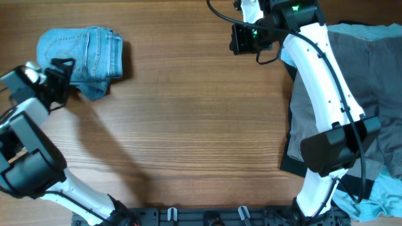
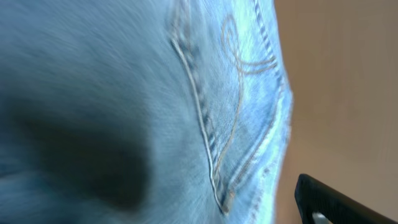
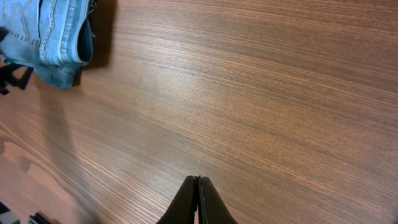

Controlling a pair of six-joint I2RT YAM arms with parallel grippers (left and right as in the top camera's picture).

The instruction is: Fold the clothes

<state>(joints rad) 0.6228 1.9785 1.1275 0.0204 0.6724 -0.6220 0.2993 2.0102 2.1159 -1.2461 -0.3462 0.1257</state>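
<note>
Four garments: jeans (image 1: 81, 53), grey shorts (image 1: 377, 75), black garment (image 1: 290, 164), pale-blue one (image 1: 383, 194).

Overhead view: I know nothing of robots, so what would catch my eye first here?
A neatly folded bundle of light-blue jeans lies at the far-left corner of the table, the left gripper right at its edge. On the right, a heap of unfolded clothes, grey shorts on top, waits under the white right arm.

- Robot lab or test bench.
- White left arm (image 1: 25, 119) and right arm (image 1: 320, 75) at a wood-grain table (image 1: 201, 125).
- Exposed cable (image 1: 213, 10), black mounting rail (image 1: 207, 216) on the near edge.
- Clothes pile (image 1: 383, 69) heaped on the table.
</note>
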